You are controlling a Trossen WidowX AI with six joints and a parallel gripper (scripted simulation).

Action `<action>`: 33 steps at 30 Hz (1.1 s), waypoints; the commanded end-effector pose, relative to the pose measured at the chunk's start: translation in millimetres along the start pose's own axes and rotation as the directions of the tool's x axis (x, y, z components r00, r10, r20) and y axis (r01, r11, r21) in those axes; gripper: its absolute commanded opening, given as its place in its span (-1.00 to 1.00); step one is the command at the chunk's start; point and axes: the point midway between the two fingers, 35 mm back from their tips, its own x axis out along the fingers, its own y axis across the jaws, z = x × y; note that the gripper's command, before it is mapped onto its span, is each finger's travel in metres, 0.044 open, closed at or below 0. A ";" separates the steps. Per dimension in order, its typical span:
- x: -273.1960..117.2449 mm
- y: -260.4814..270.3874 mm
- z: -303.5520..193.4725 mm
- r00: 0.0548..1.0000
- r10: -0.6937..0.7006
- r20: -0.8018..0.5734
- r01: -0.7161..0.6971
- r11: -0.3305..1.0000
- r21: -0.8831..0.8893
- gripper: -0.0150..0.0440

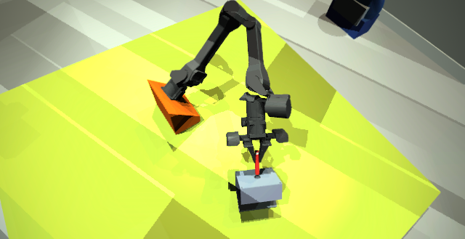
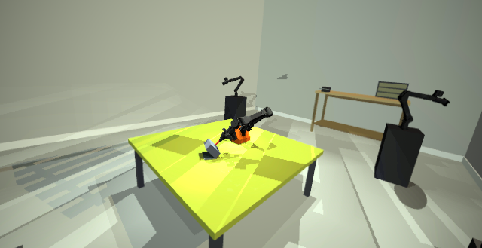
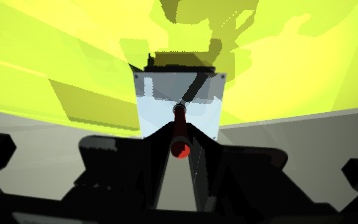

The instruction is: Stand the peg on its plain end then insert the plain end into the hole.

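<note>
The red peg [image 1: 257, 167] [image 2: 218, 142] [image 3: 180, 123] is tilted, in line with the fingers. Its white band shows at the gripper end in the top view. My gripper [image 1: 257, 158] [image 3: 180, 125] is shut on the peg near that banded end. The pale blue-grey sloped panel [image 1: 248, 183] [image 2: 212, 148] [image 3: 153, 114] is beyond the fingertips. The peg's plain end meets the panel's hole [image 1: 257, 176] [image 3: 179, 107]; how far inside it is, I cannot tell. Much of the peg's length shows between the fingers and the panel face.
The panel block stands on the yellow-green table [image 1: 109, 141] [image 2: 226, 188]. The arm's orange wedge-shaped base [image 1: 160, 95] [image 2: 242, 136] is behind and to the left of the panel in the top view. Other arms on dark pedestals [image 2: 399, 155] and a wooden bench [image 2: 350, 96] are away from the table.
</note>
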 end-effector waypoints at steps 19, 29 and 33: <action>1.5 0.1 -1.4 1.000 0.000 0.000 0.000 1.000 0.000 -0.49; 6.9 -0.3 -2.1 1.000 0.000 0.000 0.000 1.000 0.000 -0.49; 9.6 -0.2 -2.3 1.000 0.000 0.000 0.000 1.000 0.000 -0.49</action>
